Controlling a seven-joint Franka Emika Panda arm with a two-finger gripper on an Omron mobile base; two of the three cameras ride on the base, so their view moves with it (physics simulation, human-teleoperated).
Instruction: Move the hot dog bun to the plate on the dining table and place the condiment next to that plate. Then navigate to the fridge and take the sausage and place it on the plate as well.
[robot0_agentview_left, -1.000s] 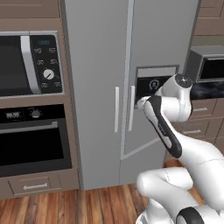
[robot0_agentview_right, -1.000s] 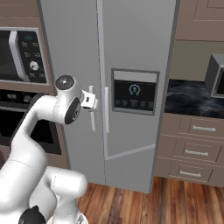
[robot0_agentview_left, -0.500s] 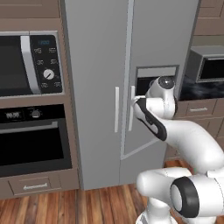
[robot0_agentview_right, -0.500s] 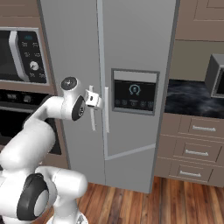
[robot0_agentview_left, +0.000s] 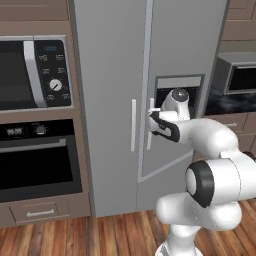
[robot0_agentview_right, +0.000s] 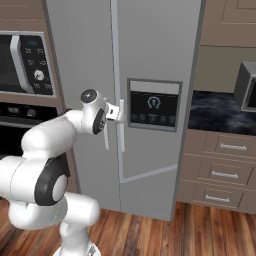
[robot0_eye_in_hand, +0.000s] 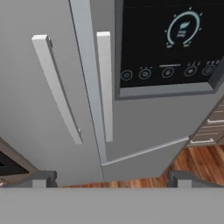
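So hand (robot0_eye_in_hand: 112, 177) wide open, empty | fridge handle (robot0_eye_in_hand: 104, 85) dead ahead, just beyond fingertips | runs vertical

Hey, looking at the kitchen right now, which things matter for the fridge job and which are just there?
Job: fridge; right door handle; left door handle; open gripper.
Just there: microwave; oven; drawers.

A microwave (robot0_agentview_left: 32, 75) sits above a black oven (robot0_agentview_left: 37, 160). Wooden drawers (robot0_agentview_right: 222, 172) stand under a dark counter (robot0_agentview_right: 215, 112), over a wood floor (robot0_agentview_right: 175, 232).
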